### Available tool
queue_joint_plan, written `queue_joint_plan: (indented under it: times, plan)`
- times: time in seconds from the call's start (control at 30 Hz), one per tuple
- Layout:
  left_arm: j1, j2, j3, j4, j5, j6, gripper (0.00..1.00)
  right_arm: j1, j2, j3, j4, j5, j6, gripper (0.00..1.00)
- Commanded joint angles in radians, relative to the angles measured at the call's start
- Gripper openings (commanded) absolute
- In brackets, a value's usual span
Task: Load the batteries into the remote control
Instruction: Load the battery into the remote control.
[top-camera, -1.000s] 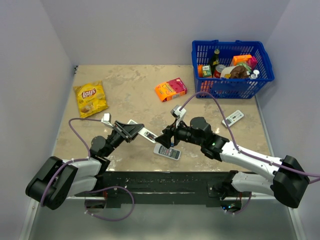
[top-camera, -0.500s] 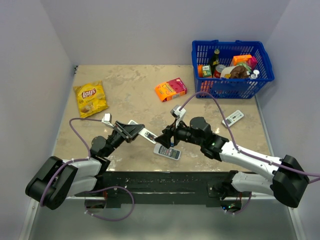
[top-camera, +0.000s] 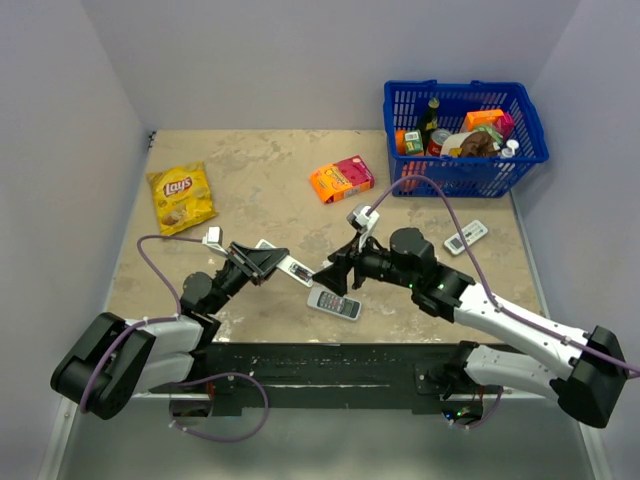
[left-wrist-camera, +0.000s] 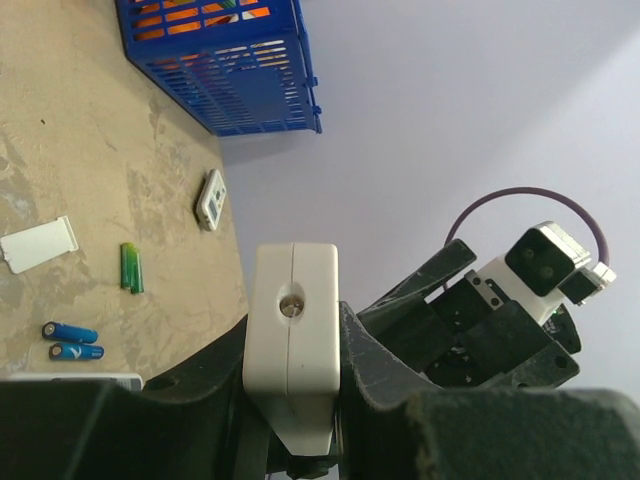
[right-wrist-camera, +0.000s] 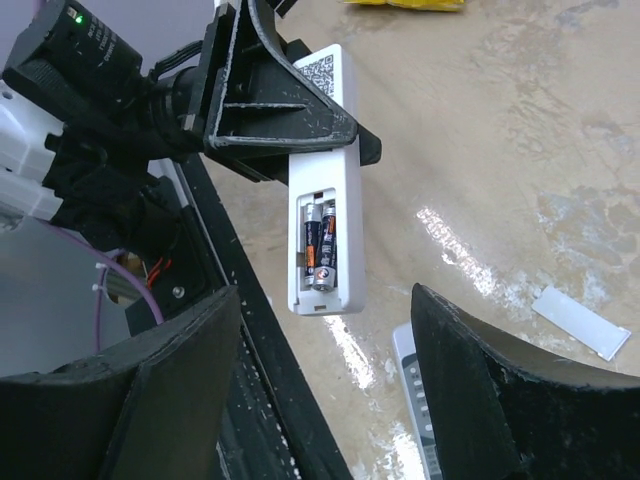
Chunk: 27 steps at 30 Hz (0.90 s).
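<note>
Clamping remote control (right-wrist-camera: 350, 200) in left gripper (top-camera: 272, 262), batteries (right-wrist-camera: 320, 245) seated inside

Middle of white remote (right-wrist-camera: 325, 215) hidden under left gripper (right-wrist-camera: 315, 135); grey remote (right-wrist-camera: 418, 400) cut off at bottom edge; print on batteries (right-wrist-camera: 320, 243) unreadable.

Colour rundown: the remote control (right-wrist-camera: 345, 200) is plain white with a small black code square at one end. The batteries (right-wrist-camera: 320, 245) sitting in it are black with orange bits and silvery tips. The bench (top-camera: 260, 170) is blotchy beige. The basket (top-camera: 465, 178) is bright blue, the chip bag (top-camera: 181, 197) is yellow with a red logo, and the box (top-camera: 341, 179) is orange and pink. There's also a loose green pair (left-wrist-camera: 132, 268) and a blue pair (left-wrist-camera: 70, 332).
</note>
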Motion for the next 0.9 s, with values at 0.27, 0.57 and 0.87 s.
queue_joint_plan:
  times: [0.27, 0.57, 0.87]
  plan:
    - [-0.004, -0.013, -0.021, 0.193, 0.021, 0.026, 0.0, -0.003, 0.027, 0.1, -0.158, 0.094, -0.014, 0.7]
    - [-0.005, -0.016, -0.024, 0.208, 0.029, 0.012, 0.0, -0.003, 0.088, 0.099, -0.118, 0.051, -0.028, 0.7]
    - [-0.005, -0.024, -0.023, 0.211, 0.032, 0.011, 0.0, -0.003, 0.11, 0.1, -0.115, 0.023, -0.036, 0.7]
